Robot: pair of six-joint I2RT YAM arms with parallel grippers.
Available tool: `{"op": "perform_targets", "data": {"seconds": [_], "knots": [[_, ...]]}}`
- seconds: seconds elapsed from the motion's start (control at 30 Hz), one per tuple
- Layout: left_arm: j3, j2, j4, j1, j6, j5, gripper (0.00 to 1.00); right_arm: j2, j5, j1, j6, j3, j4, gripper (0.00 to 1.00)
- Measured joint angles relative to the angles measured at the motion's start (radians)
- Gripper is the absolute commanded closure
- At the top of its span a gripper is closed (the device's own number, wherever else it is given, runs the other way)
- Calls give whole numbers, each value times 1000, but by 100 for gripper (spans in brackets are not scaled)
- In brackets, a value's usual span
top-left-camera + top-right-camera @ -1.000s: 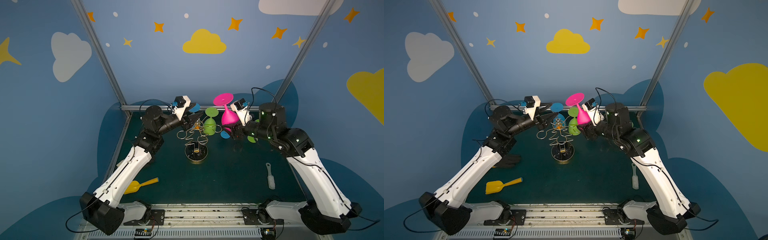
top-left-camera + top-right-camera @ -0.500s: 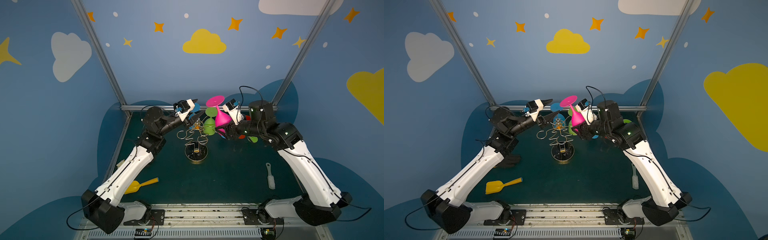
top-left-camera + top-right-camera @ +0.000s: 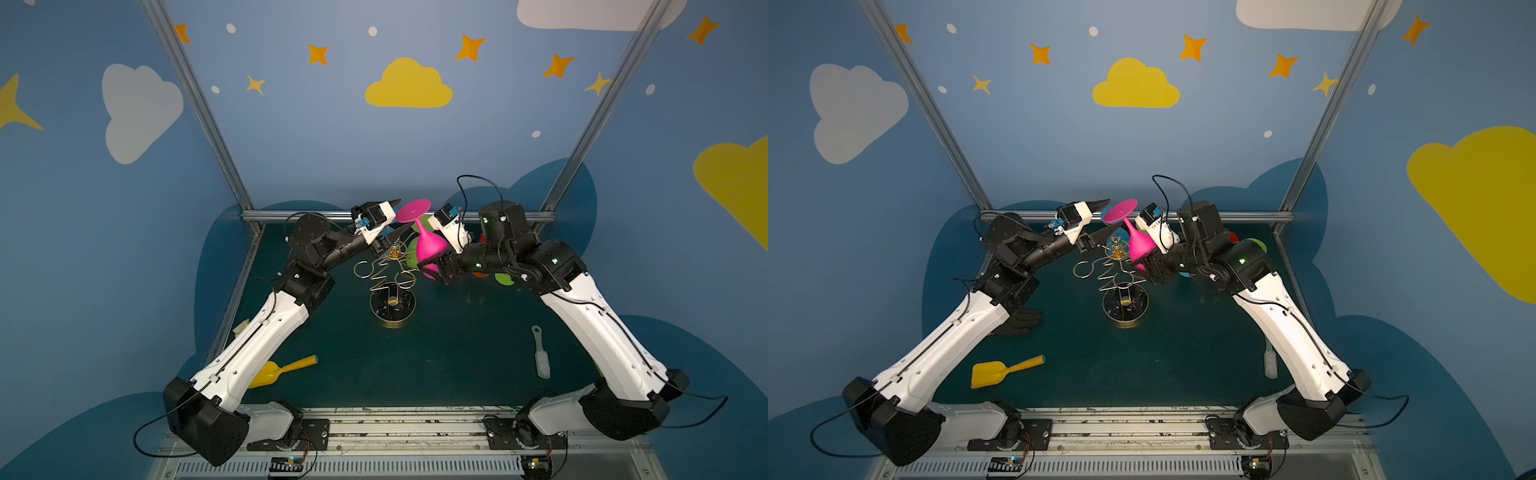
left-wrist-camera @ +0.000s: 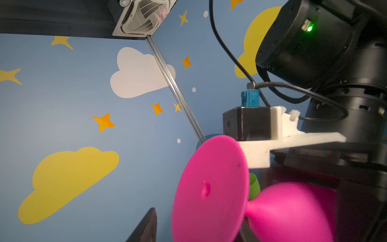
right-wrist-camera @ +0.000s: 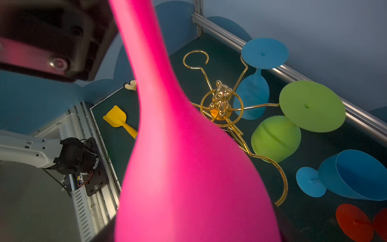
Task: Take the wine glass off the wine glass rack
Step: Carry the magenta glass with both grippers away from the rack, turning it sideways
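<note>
**Handling notes: pink wine glass (image 3: pixel 430 249) aloft beside rack (image 3: pixel 390 274)**

Upside-down & tilted: foot up, bowl low, in the air just beside the rack's top. Clamped round the bowl by right end effector (image 3: pixel 433 270), jaws spread wide over the fat part. Seems clear of the wire arms; can't confirm from these views.

Feel, as a guess:
- Matte, opaque, no glint, so prob. silicone or soft plastic, not real glass.
- Light, unlikely to shatter, grippy rather than slick.
- Some give under squeeze likely.
- Tapered bowl, so risk of creeping out of a hold set too near the stem.

Best holds: widest part of bowl, as now, or thin stem just under the foot. Foot (image 4: pixel 209 188): flat round disc w/ small dimple at centre, apt to snag on wire.

Left end effector (image 3: pixel 397 218): jaws apart, nothing held, tips right by the foot.

Rack: thin gold wire, stiff & shiny, curled loop arms, small gold bear figure (image 5: pixel 221 100) on top, round dark base (image 3: pixel 392 305) w/ gold rim. Prob. tippy if tugged by an arm.

Hung on it, foot up: green glass (image 5: pixel 276 138) & blue glass (image 5: pixel 251 98). Lying on the dark tabletop (image 3: pixel 457 353) beyond the rack: 2nd blue glass (image 5: pixel 356 176) & red glass (image 5: pixel 354 222). Well apart, nearer the front: yellow scoop (image 3: pixel 282 370), white brush (image 3: pixel 540 357).
</note>
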Motion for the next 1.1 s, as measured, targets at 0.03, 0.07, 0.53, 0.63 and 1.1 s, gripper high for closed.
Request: {"op": "perform_targets", "data": {"seconds": [0.03, 0.07, 0.53, 0.63, 1.1], "knots": [[2, 0, -2, 0, 3, 2, 58, 1, 2, 2, 2, 0, -1, 75], [5, 0, -2, 0, 5, 3, 61, 2, 1, 2, 3, 0, -1, 75], [-2, 0, -44, -2, 111, -3, 97, 21, 0, 4, 58, 29, -46, 43], [-13, -5, -43, -3, 114, -19, 97, 21, 0, 5, 70, 29, -51, 23], [-137, -88, -10, -4, -163, -256, 97, -215, -141, -106, 158, -219, 333, 13]]}}
